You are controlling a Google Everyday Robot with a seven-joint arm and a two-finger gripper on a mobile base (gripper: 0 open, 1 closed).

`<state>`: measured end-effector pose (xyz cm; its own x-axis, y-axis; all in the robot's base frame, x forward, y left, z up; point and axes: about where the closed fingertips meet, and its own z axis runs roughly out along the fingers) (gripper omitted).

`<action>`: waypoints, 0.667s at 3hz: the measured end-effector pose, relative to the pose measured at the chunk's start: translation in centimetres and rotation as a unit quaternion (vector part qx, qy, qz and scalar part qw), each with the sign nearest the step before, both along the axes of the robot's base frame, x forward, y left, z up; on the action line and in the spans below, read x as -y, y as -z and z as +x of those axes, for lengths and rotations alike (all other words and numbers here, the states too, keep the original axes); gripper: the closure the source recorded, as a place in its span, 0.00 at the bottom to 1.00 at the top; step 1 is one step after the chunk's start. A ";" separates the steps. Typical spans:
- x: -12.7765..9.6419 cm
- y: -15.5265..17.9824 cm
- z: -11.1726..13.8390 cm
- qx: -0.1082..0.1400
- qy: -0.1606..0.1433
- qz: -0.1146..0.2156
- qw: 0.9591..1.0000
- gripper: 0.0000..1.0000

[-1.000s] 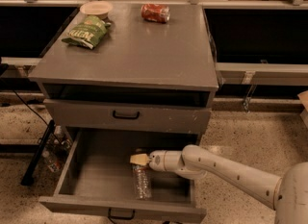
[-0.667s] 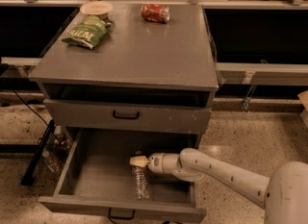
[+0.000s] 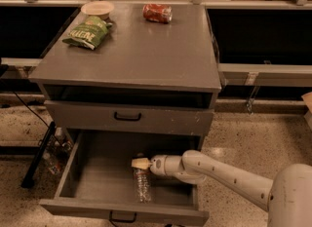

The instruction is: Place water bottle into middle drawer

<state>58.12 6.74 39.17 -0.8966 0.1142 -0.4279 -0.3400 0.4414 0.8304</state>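
Placement looks all but done: water bottle [image 3: 142, 187] lies on the floor of the open middle drawer [image 3: 100, 177]; retreat is next.
Gripper [image 3: 141, 163] is inside the drawer, just above the bottle's cap end, with the arm reaching in across the right wall. The jaws are slightly spread and opening; I can't tell whether they touch the bottle. The bottle lies lengthwise, right of centre, base near the front wall, bare floor to its left. My read of the next move: release if not free, then lift and pull back right. Watch the closed drawer front [image 3: 127, 117] overhanging just behind the gripper, and the right wall under the forearm. There's more room toward the left.
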 end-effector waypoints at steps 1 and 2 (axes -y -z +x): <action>0.0 0.0 0.0 0.000 0.000 0.000 1.000 0.54; 0.0 0.0 0.0 0.000 0.000 0.000 1.000 0.29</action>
